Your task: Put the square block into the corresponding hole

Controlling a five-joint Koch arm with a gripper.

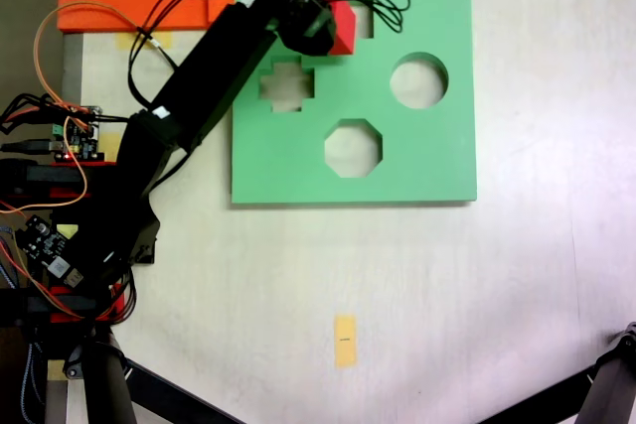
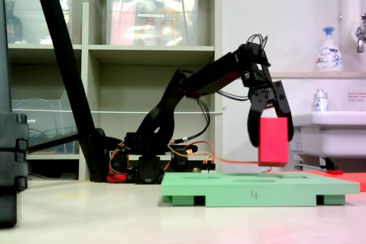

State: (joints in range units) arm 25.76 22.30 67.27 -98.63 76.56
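- Arm (image 2: 189,87): black, base at left in both fixed views, rising then reaching rightward, wrist bent so the jaws point down.
- Gripper (image 2: 271,135): jaws clamped on the square block's two sides.
- Square block (image 2: 273,141): red, held clear above the green board (image 2: 257,188).
- Corresponding hole (image 1: 361,19): square cut-out near the board's top edge, partly hidden by the block.

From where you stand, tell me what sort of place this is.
Probably a lab or workroom with a washing corner: storage shelves holding plastic bins, a sink with a soap dispenser above, and bare circuit boards beside the arm.
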